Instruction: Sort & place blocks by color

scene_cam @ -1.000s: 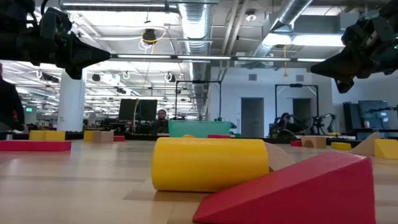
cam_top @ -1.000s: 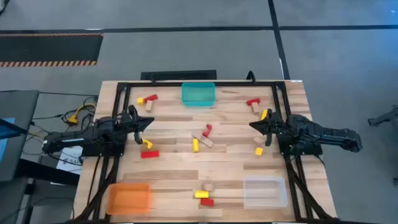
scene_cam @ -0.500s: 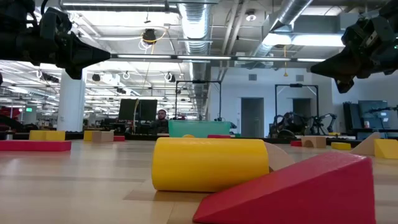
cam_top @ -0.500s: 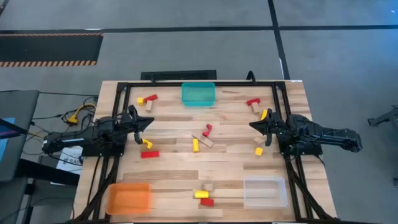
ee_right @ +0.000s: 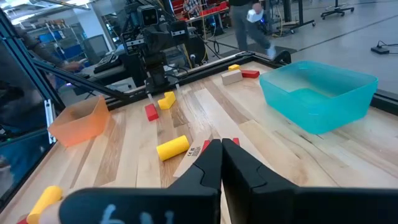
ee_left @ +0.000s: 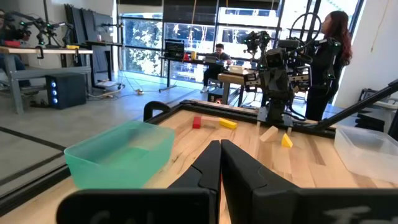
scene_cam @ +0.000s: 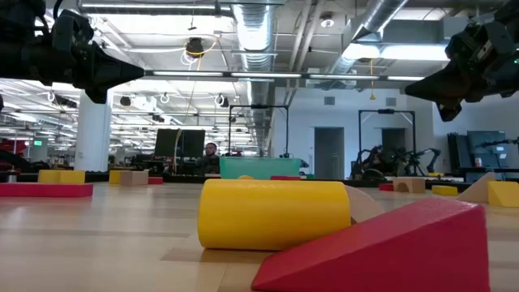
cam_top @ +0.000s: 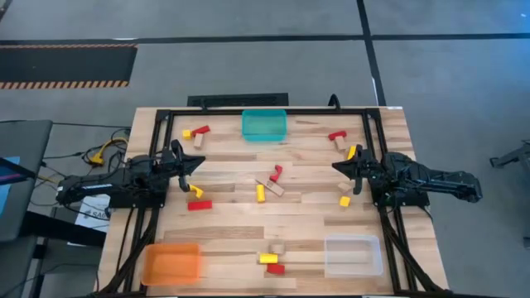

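Nothing has moved since a second ago: your left gripper (cam_top: 196, 162) and right gripper (cam_top: 338, 167) still hover fully closed and empty above the table's side edges, while the small red, yellow and tan wooden blocks (cam_top: 267, 187) lie scattered on the wooden tabletop (cam_top: 306, 207).

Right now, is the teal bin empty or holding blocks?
Empty: the teal bin shows only its bare floor from above and in the right wrist view.

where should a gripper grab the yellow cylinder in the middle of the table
Probably from straight above, fingers across the middle of the yellow cylinder. It lies flat on its round side, ends free; closing along its length risks it rolling. A tan block lies close beside it, so that finger has little room.
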